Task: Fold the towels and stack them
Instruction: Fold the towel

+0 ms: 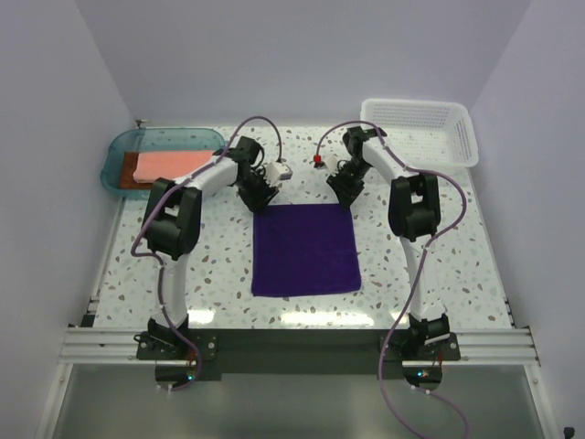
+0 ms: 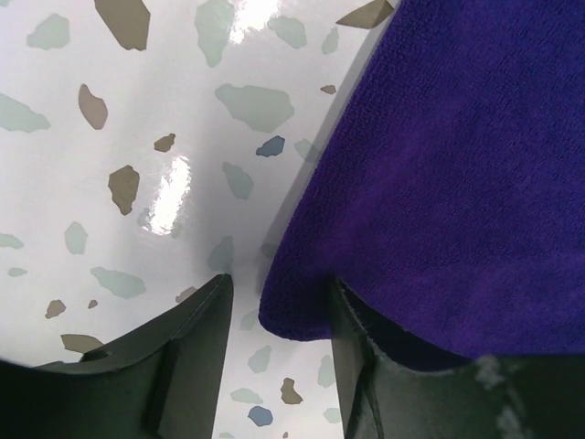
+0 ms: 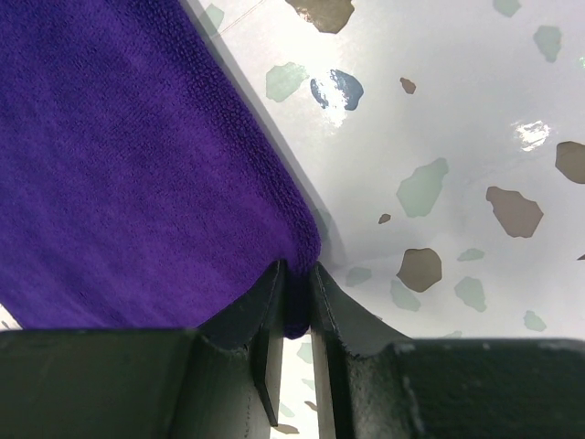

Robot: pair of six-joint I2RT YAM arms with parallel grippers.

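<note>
Right tool (image 3: 294, 272) clenched on purple towel (image 3: 137, 165) corner; left tool (image 2: 279, 285) straddles the other, unclenched; towel spreads basewards from both.

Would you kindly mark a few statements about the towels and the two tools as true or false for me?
1. The purple towel lies spread flat on the table. True.
2. The right tool is pinched on a corner of that towel. True.
3. The left tool is fully closed. False: its jaws stand apart, with a towel corner between them.
4. The pink towel lies in the white basket. False: it lies in the teal tray at the far left; the basket looks empty.
</note>
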